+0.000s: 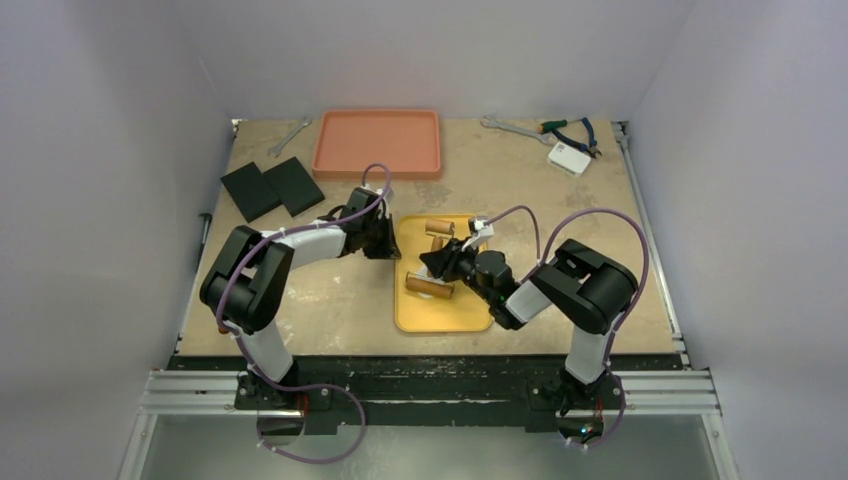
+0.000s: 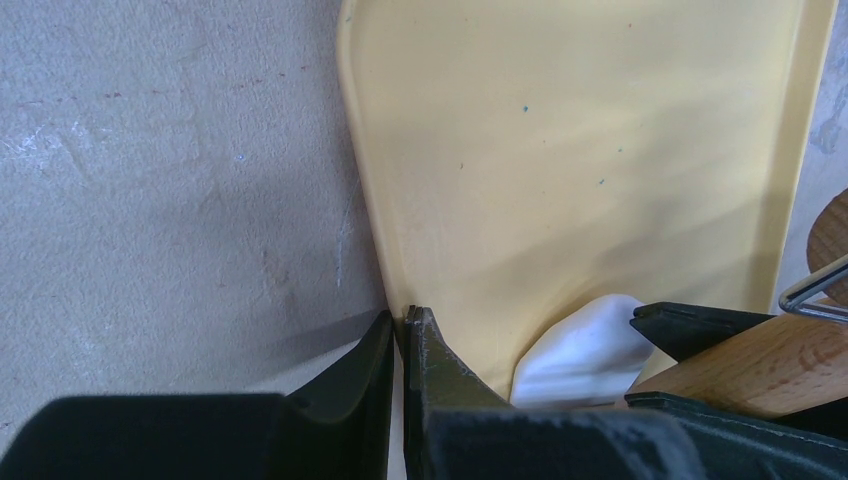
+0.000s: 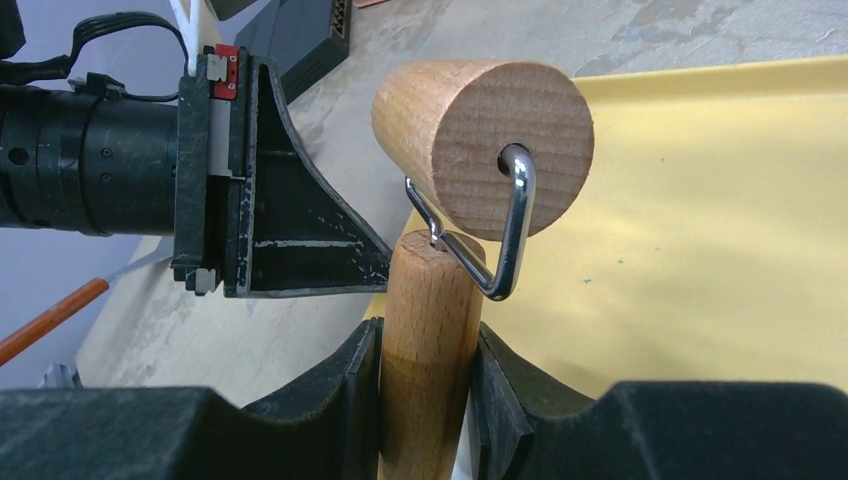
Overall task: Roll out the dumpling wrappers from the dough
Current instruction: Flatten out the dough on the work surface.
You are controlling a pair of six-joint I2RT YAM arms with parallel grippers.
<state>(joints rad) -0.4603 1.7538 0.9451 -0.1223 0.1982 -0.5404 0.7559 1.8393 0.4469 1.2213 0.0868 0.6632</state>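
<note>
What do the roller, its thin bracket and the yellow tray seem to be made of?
The roller looks like pale wood without a glossy varnish: grain lines and growth rings show on the drum's end. The bracket is bright polished metal wire, probably steel, as it reflects light. The yellow tray is likely plastic, smooth and matte with a rounded moulded rim, though I cannot be sure.

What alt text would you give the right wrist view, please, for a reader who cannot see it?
The right end effector grips the wooden handle of a small roller, its drum joined by a bent wire, above a yellow tray. The left end effector stands at the tray's edge.
</note>
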